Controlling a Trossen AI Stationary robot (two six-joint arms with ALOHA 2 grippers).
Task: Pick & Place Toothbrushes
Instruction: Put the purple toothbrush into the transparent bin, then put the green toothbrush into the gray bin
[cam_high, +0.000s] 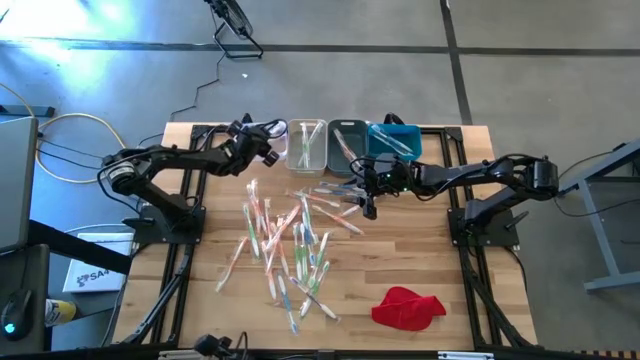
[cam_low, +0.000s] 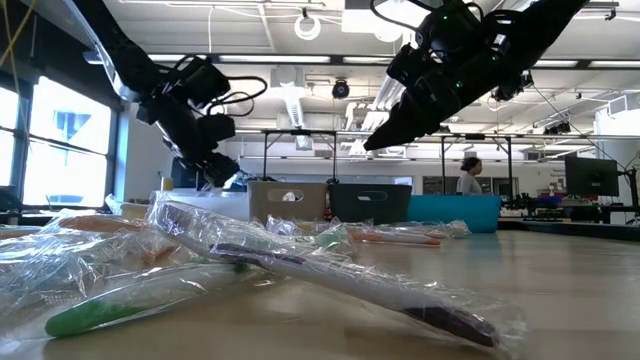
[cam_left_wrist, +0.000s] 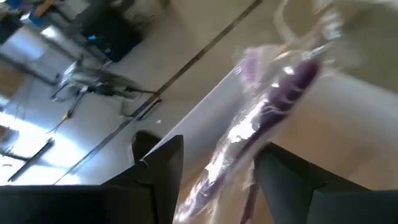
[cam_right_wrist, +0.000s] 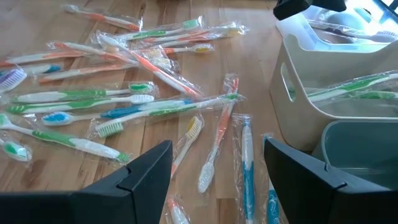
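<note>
Both pincers gape: left pincer around a purple toothbrush (wrapped), right pincer empty.

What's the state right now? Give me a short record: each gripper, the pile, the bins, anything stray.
left gripper: open, over the white bin, purple toothbrush between its fingers
right gripper: open, empty, above the pile's bin-side edge
toothbrushes: scattered mid-table
bins: white, beige bin, grey bin, blue bin in a row
stray: red cloth
</note>
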